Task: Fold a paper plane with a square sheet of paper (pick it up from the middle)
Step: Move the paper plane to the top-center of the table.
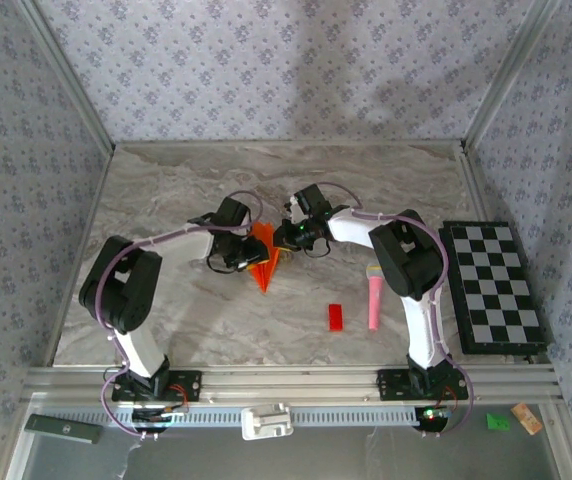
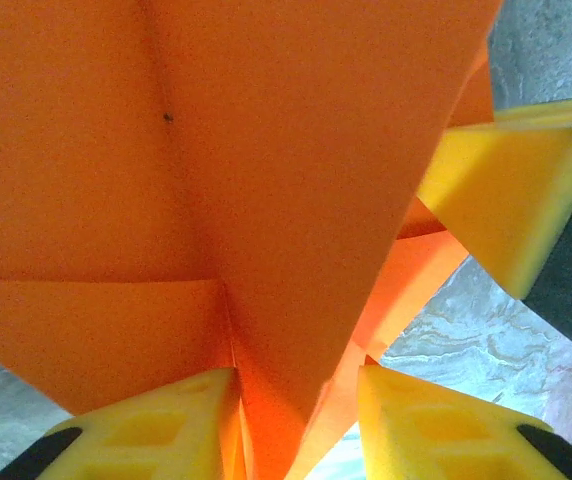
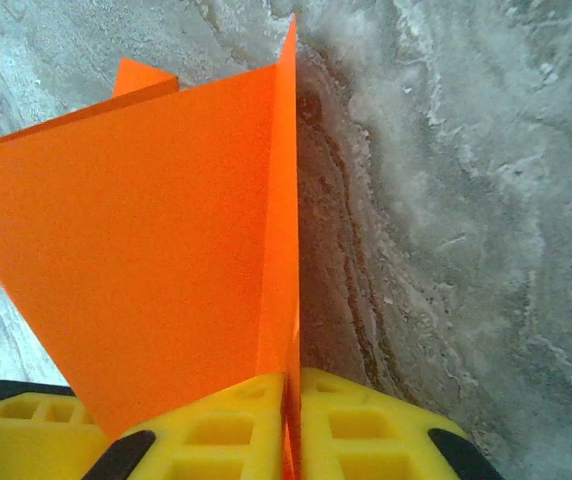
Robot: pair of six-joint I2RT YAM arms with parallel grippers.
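The square sheet of paper [image 1: 264, 265], bright orange and folded into a pointed wedge, stands on edge at the table's middle between both arms. My right gripper [image 1: 284, 238] is shut on its upright crease; in the right wrist view the yellow fingertips [image 3: 256, 400] pinch the orange fold [image 3: 166, 230] flat. My left gripper [image 1: 249, 252] meets the paper from the left. In the left wrist view its jaws [image 2: 296, 375] stand apart around the folded layers [image 2: 266, 200], with a sliver of table showing beside the right finger. The right gripper's yellow finger [image 2: 506, 190] shows beyond the paper.
A small red block [image 1: 335, 316] and a pink toy microphone [image 1: 374, 297] lie on the marble table [image 1: 166, 200] in front of the right arm. A checkerboard [image 1: 491, 285] lies along the right edge. Patterned walls close in the back and both sides.
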